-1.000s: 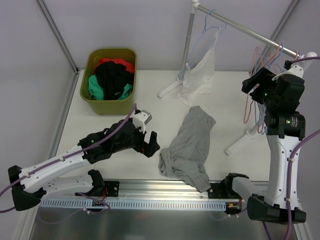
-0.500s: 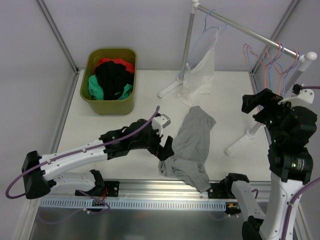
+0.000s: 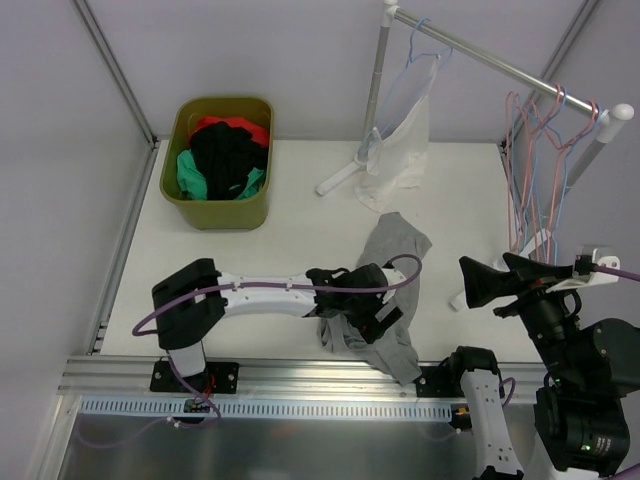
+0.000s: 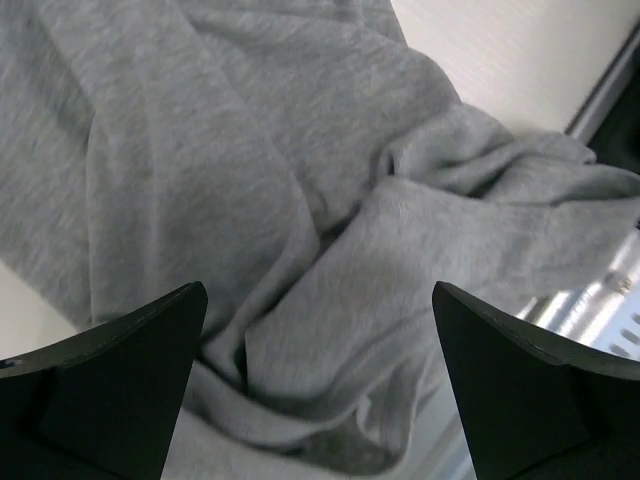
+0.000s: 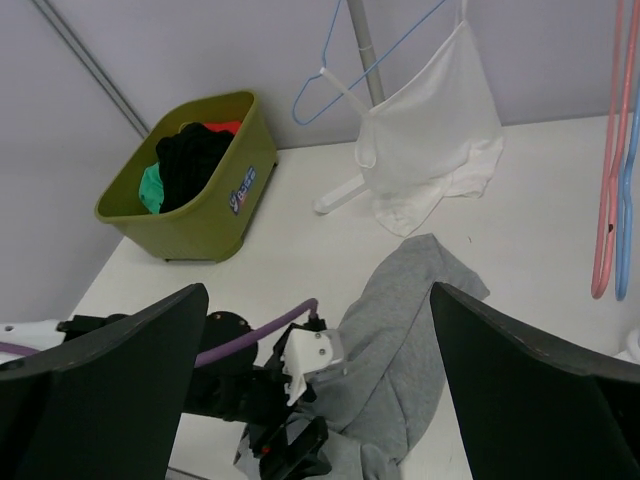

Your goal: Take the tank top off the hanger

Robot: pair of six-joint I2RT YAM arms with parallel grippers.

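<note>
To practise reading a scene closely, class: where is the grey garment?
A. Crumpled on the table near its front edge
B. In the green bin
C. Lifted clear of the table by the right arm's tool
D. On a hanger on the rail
A: the grey garment lies crumpled on the table by the front edge, with the left tool open just above it.

Your left gripper [image 3: 385, 318] hides part of the grey garment [image 3: 395, 255] at the near edge; right wrist view crops the pink hangers [image 5: 603, 230]
</note>
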